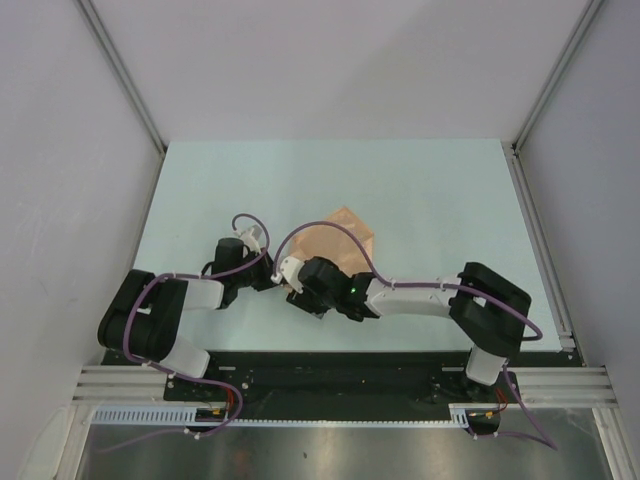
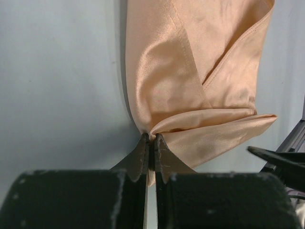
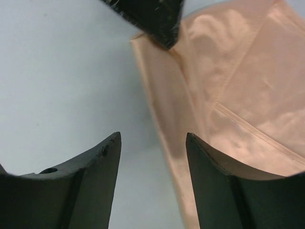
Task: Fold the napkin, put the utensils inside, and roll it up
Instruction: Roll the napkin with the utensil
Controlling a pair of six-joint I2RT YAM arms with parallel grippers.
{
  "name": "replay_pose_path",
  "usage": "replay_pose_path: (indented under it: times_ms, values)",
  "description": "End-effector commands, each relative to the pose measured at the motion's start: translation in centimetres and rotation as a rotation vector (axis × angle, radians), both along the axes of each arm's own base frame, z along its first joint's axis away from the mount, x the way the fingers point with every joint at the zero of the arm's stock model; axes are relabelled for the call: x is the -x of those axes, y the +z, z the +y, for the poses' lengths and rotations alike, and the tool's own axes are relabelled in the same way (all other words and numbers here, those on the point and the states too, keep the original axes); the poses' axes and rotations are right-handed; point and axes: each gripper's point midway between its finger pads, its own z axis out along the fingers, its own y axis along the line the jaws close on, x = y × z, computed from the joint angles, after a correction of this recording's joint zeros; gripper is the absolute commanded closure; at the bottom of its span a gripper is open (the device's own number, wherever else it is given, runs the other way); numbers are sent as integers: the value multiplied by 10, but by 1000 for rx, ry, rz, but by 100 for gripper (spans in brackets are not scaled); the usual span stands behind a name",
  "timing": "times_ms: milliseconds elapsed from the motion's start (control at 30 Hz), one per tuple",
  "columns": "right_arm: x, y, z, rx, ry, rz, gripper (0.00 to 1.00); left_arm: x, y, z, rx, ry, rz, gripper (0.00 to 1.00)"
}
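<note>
I had the left gripper point(image 2: 149, 142) clamped on a bunched near corner of the napkin point(image 2: 190, 86), with the cloth pinched at the tips of its closed jaws. The napkin lay on the table point(image 1: 430, 190) just beyond both wrists, partly doubled over itself, a diagonal hemmed edge showing. The right gripper point(image 3: 152, 138) hung over the cloth's near edge, jaws apart and holding nothing, one finger above satin and the other above bare table. I judged this to be the folding step, not yet finished. No utensil showed in any view. The next move, as I read it, called for the right jaws to take the edge beside the left as that one let go, without the slippery cloth sliding.
</note>
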Motion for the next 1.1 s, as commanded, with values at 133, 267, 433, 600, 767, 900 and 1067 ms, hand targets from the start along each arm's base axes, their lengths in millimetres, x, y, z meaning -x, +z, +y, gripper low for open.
replay_pose_path:
  times_ms: [133,267,433,600,767,900,1067]
  values:
    - [-10,-20,13,59,48,-72,41,6,-19,9,-66,11,61,100]
    - [-16,-31,5,92,26,-78,40,6,-19,9,-65,10,63,100]
    - [-28,-33,2,91,4,-104,38,5,-19,8,-63,6,64,100]
    - [-38,-36,-6,105,-10,-119,37,3,-19,7,-62,5,61,100]
    - [-36,-45,-11,113,6,-63,40,3,-20,7,-62,1,67,100]
    - [-22,-58,-11,135,52,32,50,2,-20,6,-59,-2,68,100]
    - [1,-79,-15,136,90,270,64,-2,-15,2,-37,-5,60,99]
